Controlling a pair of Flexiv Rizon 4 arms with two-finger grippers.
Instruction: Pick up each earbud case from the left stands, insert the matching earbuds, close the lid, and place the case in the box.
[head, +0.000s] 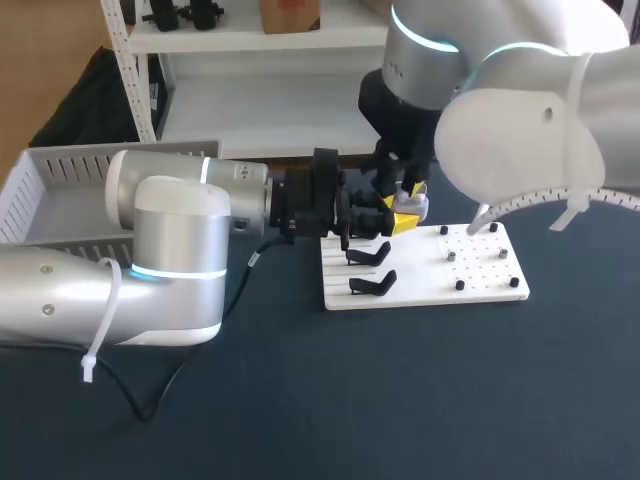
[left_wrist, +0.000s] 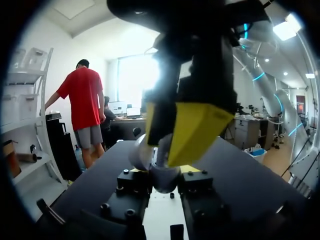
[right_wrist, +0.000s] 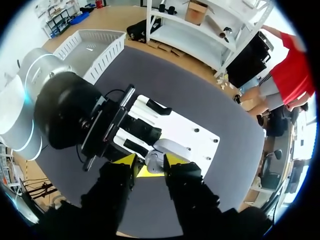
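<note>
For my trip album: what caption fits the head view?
The left gripper and right gripper meet by a white board with black stands, the left shut on a pale earbud case.

Crowded at the white board's upper left corner: left gripper and right gripper packed around the earbud case, black stands just below. Open over the board's right half — low pegs only. Left side barred by left arm and cable; lower right tabletop free.

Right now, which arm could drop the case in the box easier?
Left, probably: the box sits beside the left arm, whose claw is at the case; the right arm enters from the far side.
</note>
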